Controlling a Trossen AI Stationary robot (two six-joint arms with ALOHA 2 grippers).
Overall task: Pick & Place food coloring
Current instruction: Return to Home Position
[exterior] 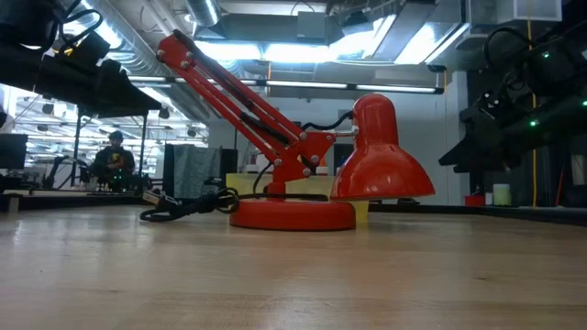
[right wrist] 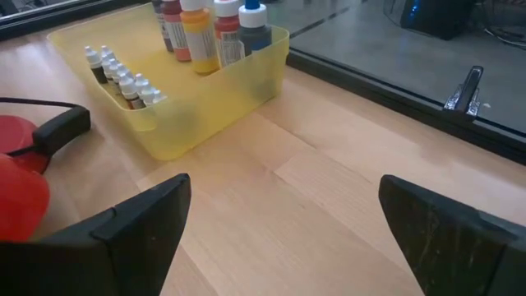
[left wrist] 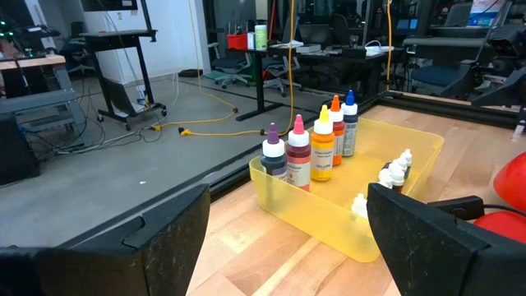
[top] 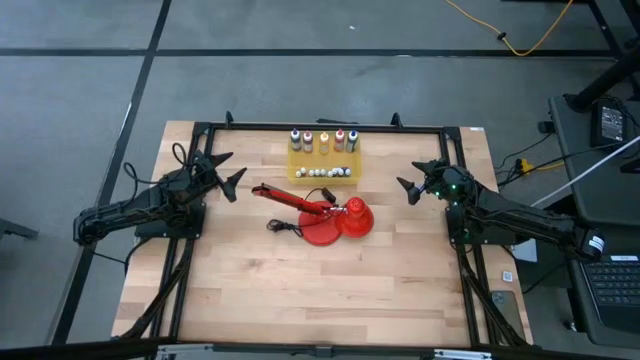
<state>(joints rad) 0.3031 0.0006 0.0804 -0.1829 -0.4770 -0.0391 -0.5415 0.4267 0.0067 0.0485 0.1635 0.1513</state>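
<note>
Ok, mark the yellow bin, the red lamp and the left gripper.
yellow bin (right wrist: pixel 209 103): right wrist view, on its side wall.
red lamp (exterior: pixel 381 170): low view, on its shade.
left gripper (top: pixel 237 170): high view, midway between its open fingertips.

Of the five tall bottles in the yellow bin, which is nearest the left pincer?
The purple-capped bottle, at the row's near end; the blue-capped bottle is farthest.

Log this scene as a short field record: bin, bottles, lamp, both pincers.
bin: yellow bin, holds all the bottles
small bottles: tiny dropper bottles in a row inside the bin
large bottles: five tall bottles upright in the bin
lamp: red lamp folded, near the bin
left arm: left pincer open, empty, left of bin
right arm: right pincer open, empty, right of bin
</note>
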